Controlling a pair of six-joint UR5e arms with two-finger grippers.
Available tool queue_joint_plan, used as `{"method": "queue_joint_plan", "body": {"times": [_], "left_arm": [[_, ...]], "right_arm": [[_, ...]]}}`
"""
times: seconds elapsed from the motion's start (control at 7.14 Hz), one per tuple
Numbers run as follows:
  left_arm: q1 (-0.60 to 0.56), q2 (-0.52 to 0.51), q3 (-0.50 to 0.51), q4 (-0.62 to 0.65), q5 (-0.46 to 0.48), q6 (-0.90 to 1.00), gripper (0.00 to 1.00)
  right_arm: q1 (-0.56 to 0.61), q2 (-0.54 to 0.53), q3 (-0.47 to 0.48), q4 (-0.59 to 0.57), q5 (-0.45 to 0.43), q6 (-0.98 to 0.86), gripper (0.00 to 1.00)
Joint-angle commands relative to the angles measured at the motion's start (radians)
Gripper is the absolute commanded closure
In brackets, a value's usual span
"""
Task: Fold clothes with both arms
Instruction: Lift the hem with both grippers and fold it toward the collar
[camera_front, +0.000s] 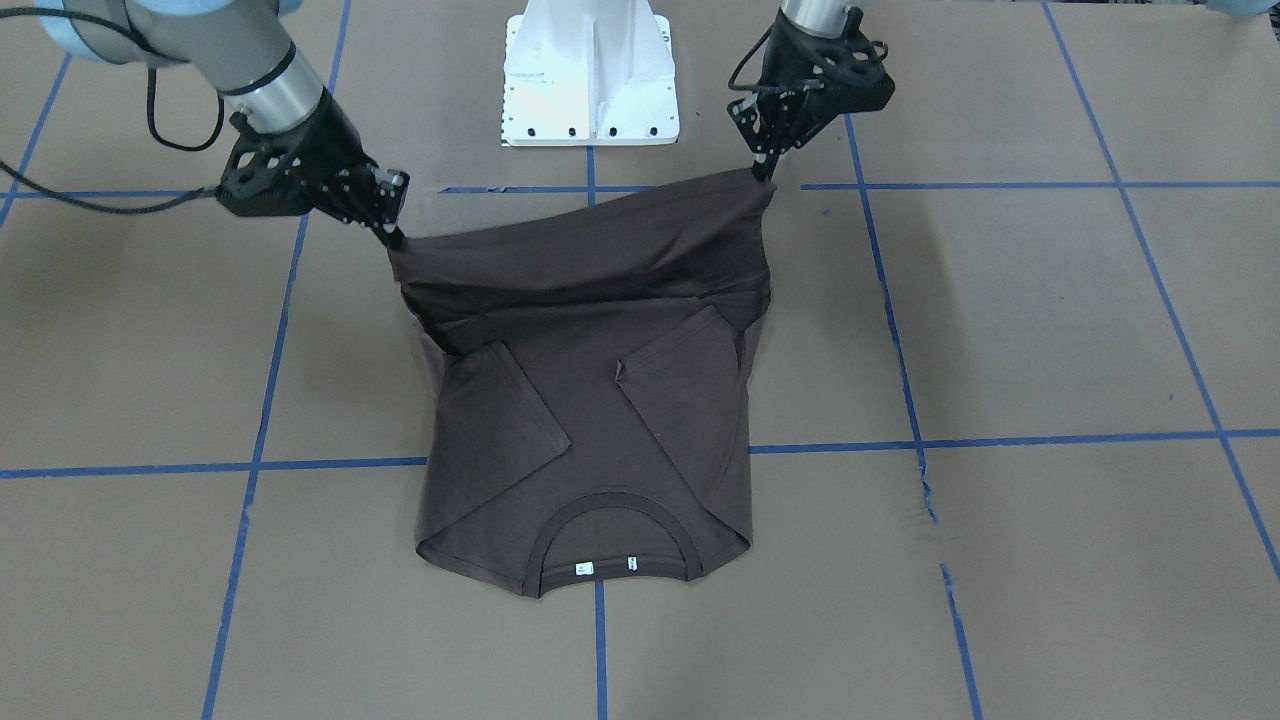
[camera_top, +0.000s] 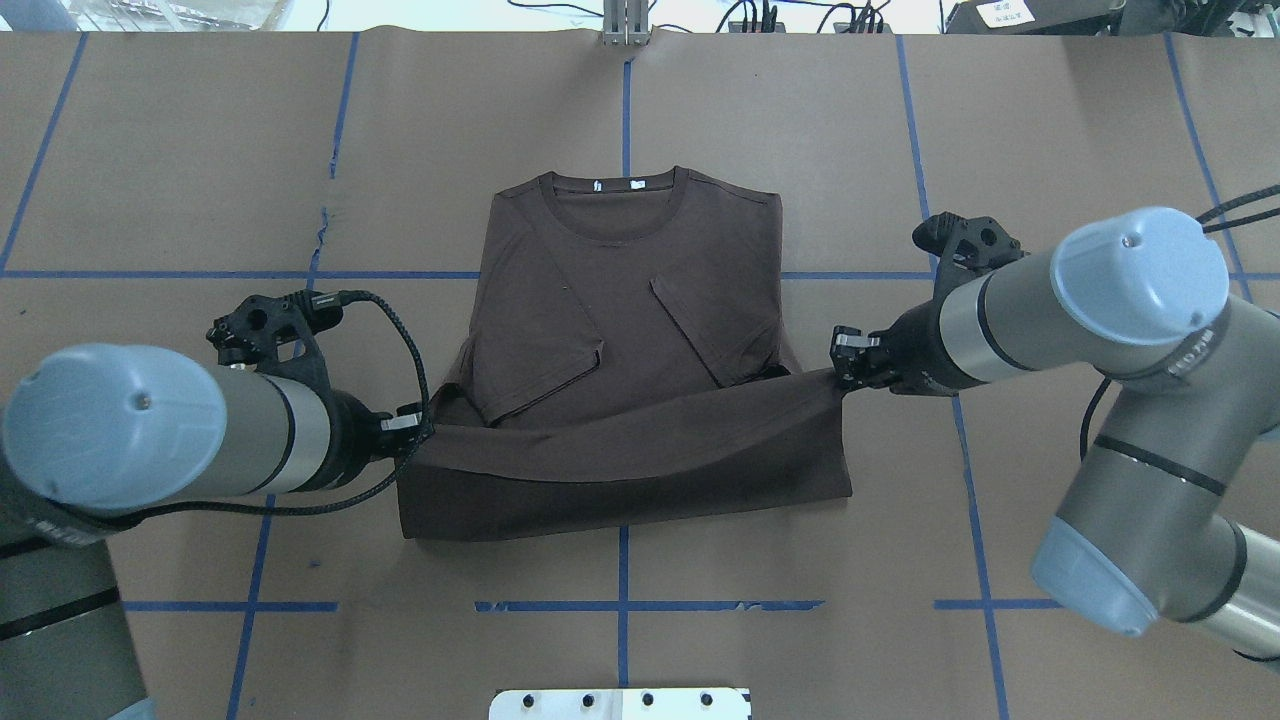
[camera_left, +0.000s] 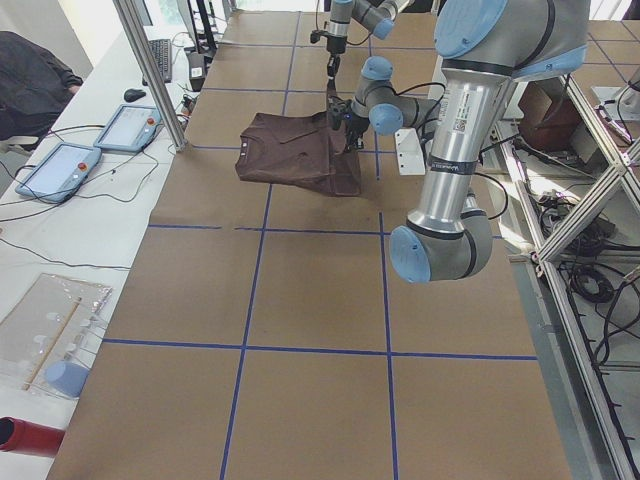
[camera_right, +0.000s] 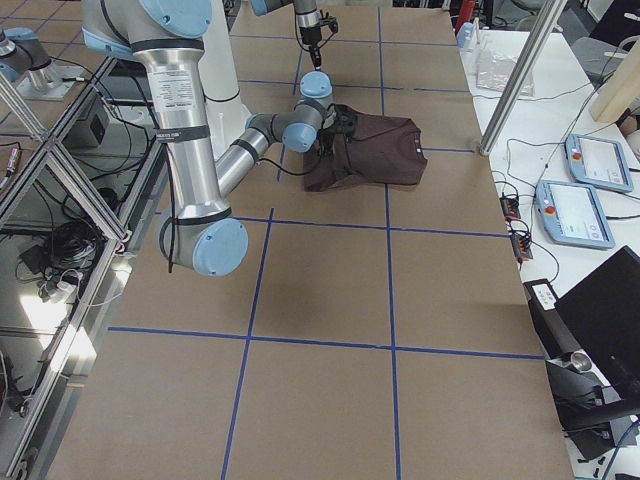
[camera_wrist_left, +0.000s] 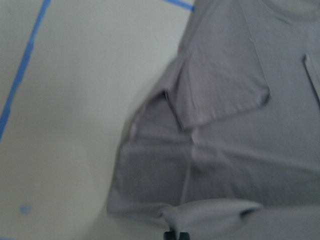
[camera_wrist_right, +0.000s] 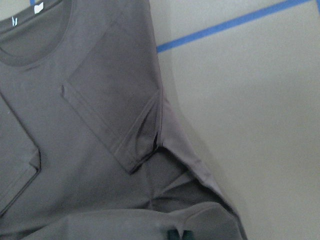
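Shirt (camera_top: 620, 300) lies mid-table (camera_top: 200, 150), sleeves folded inward, collar on the side away from the robot. The left gripper (camera_top: 426, 429) and the right gripper (camera_top: 836, 375) each have their fingers pinched together on one corner of the hem, holding that edge raised and stretched between them.

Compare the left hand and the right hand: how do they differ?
The left hand grips the T-shirt's hem at the corner nearer the robot; the right hand grips the other corner farther forward. In the overhead view a black cable loops beside the left hand, and a shorter piece shows by the right wrist. Both are shut on the hem, holding it off the table.
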Motion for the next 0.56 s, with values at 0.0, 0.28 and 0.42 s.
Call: {"method": "queue_joint_plan", "body": {"times": [0.0, 0.28, 0.42], "left_arm": [[-0.082, -0.058, 0.144, -0.037, 0.001, 0.066, 1.0], [-0.205, -0.128, 0.28, -0.073, 0.0, 0.192, 1.0], [-0.239, -0.171, 0.38, -0.111, 0.0, 0.226, 1.0]], "right_arm": [[0.085, 0.079, -0.151, 0.001, 0.008, -0.055, 1.0], [0.125, 0.139, -0.26, 0.002, 0.008, -0.064, 1.0], [0.145, 0.2, -0.333, 0.003, 0.008, -0.064, 1.0]]}}
